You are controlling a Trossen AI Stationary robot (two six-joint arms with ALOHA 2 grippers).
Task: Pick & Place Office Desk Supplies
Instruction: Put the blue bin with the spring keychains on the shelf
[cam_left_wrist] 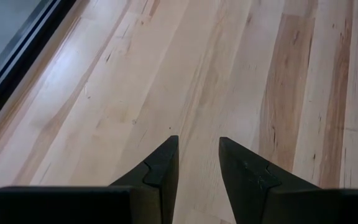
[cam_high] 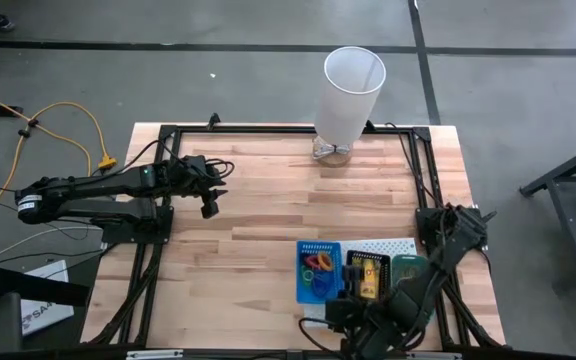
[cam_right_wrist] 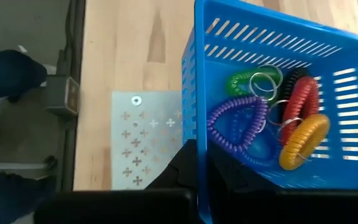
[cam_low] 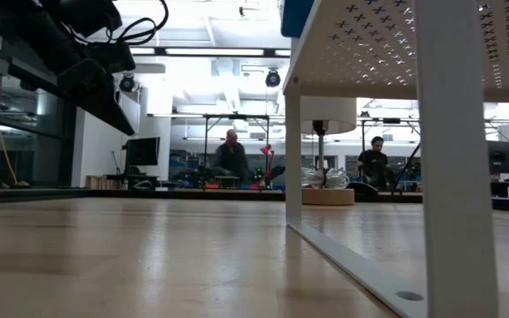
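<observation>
A blue slotted basket holds coiled loops: purple, green, red, orange and black. It is over the white perforated board, near the table's near edge. Beside it, a black tray holds yellow packs. My right gripper is at the basket's near side, shut on its wall. My left gripper hangs open over bare wood at the table's left. My right gripper has the basket's slotted side wall between its two shut fingers, near a corner. One finger is outside the basket and one on the inner side. The fingers slant down from the table's near side. Whether the basket rests on the board or hangs clear, I cannot tell.
A tall lamp with a white tapered shade stands at the far edge. The perforated board is a raised shelf on white legs. A green thing lies by the tray. Bare wood spreads over the table's middle. People sit in the room beyond.
</observation>
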